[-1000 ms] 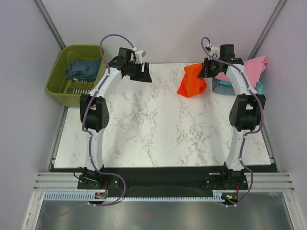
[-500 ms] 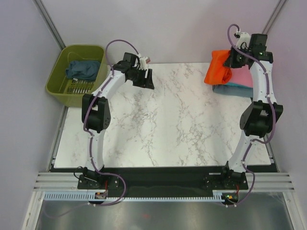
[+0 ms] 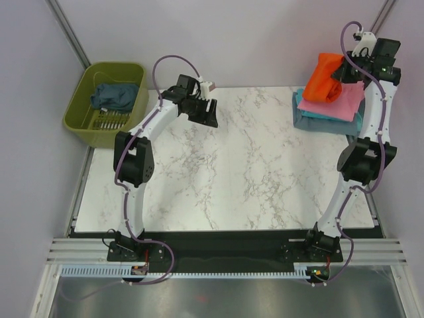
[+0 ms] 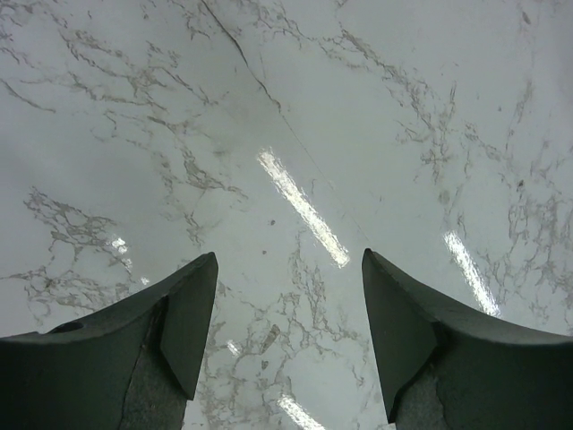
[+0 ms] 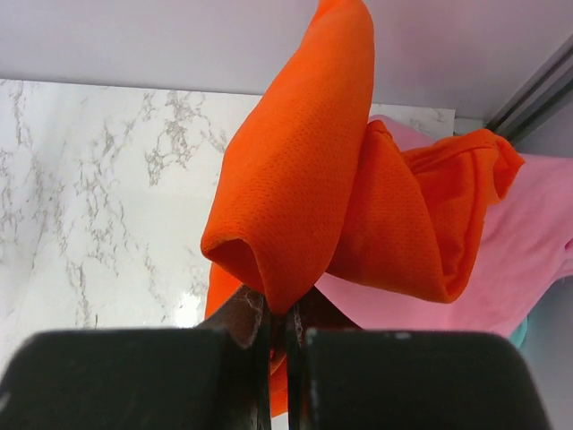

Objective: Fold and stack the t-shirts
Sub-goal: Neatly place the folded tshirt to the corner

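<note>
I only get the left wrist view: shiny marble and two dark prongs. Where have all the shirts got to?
Observer: The orange shirt is at the far right corner of the table, pinched in the shut right hand.
Operator: Is it lying on anything?
Observer: It hangs bunched over a pink shirt, which lies on a teal shirt. I cannot tell whether it touches the pink.
Operator: Any more?
Observer: A dark blue shirt lies in the green basket, on the table's far left corner.
</note>
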Tool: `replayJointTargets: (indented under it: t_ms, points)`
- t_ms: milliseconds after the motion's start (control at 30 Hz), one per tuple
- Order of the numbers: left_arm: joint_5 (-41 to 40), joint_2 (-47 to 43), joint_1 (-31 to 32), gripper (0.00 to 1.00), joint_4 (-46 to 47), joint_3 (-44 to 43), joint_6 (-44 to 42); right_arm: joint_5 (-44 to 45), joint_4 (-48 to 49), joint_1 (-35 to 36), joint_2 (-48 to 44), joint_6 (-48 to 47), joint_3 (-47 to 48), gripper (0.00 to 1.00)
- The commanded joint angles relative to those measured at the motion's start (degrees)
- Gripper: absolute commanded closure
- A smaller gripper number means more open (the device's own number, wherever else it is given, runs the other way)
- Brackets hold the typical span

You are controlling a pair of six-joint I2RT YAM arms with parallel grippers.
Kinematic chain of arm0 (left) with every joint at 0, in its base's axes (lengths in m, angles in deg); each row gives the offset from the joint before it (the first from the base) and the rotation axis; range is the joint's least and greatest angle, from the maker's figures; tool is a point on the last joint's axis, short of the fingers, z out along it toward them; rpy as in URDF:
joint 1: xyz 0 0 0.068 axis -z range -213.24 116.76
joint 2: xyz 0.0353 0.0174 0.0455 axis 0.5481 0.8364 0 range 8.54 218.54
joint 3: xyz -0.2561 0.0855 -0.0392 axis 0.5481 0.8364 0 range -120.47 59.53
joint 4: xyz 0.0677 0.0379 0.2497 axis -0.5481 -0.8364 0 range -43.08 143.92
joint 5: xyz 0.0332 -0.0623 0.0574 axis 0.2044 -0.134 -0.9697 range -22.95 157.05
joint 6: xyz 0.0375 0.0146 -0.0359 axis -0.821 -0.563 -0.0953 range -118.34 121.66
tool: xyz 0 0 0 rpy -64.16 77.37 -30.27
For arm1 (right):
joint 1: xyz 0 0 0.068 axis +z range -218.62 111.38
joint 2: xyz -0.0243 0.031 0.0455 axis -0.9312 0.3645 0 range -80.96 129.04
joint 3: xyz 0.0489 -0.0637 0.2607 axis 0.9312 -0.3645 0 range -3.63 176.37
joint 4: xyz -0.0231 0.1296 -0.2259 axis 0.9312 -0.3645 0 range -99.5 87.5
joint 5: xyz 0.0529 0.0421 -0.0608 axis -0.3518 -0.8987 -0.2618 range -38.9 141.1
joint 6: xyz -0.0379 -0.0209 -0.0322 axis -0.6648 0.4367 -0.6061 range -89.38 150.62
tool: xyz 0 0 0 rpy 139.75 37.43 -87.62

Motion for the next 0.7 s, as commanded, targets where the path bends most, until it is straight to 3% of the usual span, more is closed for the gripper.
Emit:
replayJointTargets:
  t_ms: [0,233,667]
  points:
    - [-2.18,-3.48,0.89,0.27,-0.09,1.36,-3.81,-4.06,2.27,-0.66,4.87,1.67,4.41,1.0]
    - [-4.46,-4.27,1.94,0.27,-0.53,2.86,-5.57,-13.11,3.07,-0.31,4.1,4.41,-1.65,1.0]
    - [-6.4,-5.59,4.4,0.27,-1.32,6.2,-7.5,-20.78,-0.02,-3.56,10.77,6.78,4.41,1.0]
